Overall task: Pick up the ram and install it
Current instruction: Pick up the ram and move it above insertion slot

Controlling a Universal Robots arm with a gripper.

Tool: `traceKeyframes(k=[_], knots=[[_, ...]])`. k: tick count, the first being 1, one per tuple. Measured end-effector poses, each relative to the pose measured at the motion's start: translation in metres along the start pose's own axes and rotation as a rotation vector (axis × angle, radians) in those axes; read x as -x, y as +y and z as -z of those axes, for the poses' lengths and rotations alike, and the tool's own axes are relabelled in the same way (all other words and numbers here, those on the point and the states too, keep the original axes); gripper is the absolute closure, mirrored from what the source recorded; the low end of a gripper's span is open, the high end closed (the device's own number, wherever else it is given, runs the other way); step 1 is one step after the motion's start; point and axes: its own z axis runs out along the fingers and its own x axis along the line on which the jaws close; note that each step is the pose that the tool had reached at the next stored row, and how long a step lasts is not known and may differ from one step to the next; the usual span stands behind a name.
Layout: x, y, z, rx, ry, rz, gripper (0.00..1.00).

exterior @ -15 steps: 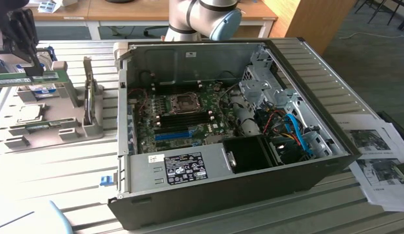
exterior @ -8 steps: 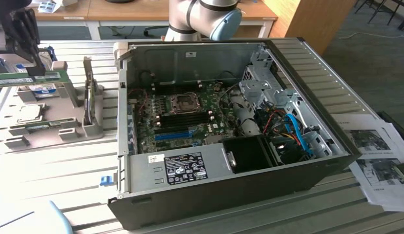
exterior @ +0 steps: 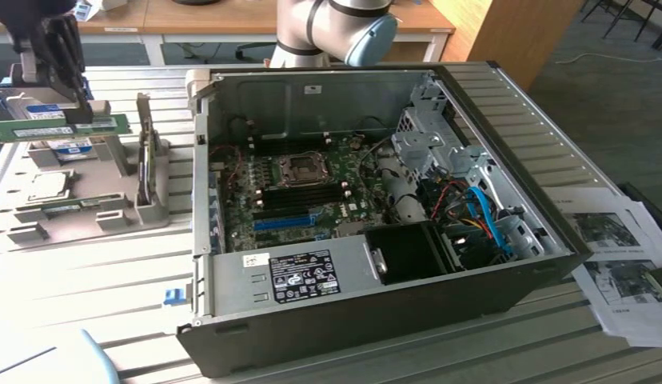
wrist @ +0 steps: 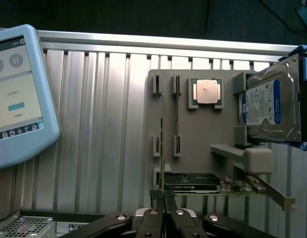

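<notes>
Pinching the ram (exterior: 56, 128) by its upper edge with the gripper (exterior: 77, 110), fingers pressed tight onto both faces; holding the green stick level and on edge above the grey parts holder (exterior: 97, 204), over its slotted side. Seen edge-on from the wrist as a thin line running out from the fingertips across the holder's slot clips. Sitting on that same holder: a square silver processor chip (wrist: 207, 91), a blue-labelled hard drive (wrist: 266, 106) standing at one end, an expansion card (wrist: 208, 184) along another side. Lying close beside the holder, toward the exterior view's right: the opened computer case (exterior: 438, 264), motherboard (exterior: 299, 192) exposed
</notes>
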Motion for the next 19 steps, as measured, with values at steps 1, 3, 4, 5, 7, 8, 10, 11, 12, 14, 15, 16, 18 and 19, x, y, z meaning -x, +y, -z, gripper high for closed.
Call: traceKeyframes(k=[1,3,4,5,7,8,10,11,12,14,15,16,18,19], knots=[[0.0,-0.0022,0.0001,0.0002,0.0,0.0,0.89],[0.0,-0.0072,0.0003,0.0006,0.0,0.0,0.89],[0.0,-0.0098,0.0004,0.0008,0.0,0.0,0.89],[0.0,-0.0124,0.0006,0.0011,0.0,0.0,0.89],[0.0,-0.0181,0.0008,0.0015,-0.0001,0.0,0.89],[-0.001,-0.0209,0.0009,0.0018,-0.0001,0.0,0.89],[-0.001,-0.0266,0.0012,0.0025,-0.0001,0.0,0.89],[-0.001,-0.0295,0.0013,0.0028,-0.0001,0.0,0.89],[-0.001,-0.0324,0.0015,0.0032,-0.0001,0.0,0.89],[-0.001,-0.0385,0.0017,0.0038,-0.0001,0.0,0.89],[-0.001,-0.0415,0.0018,0.0041,-0.0002,0.0,0.89],[-0.001,-0.0445,0.002,0.0044,-0.0002,0.0,0.89],[-0.001,-0.0504,0.0023,0.005,-0.0001,0.0,0.89],[-0.001,-0.0536,0.0024,0.0053,-0.0001,0.0,0.89]])
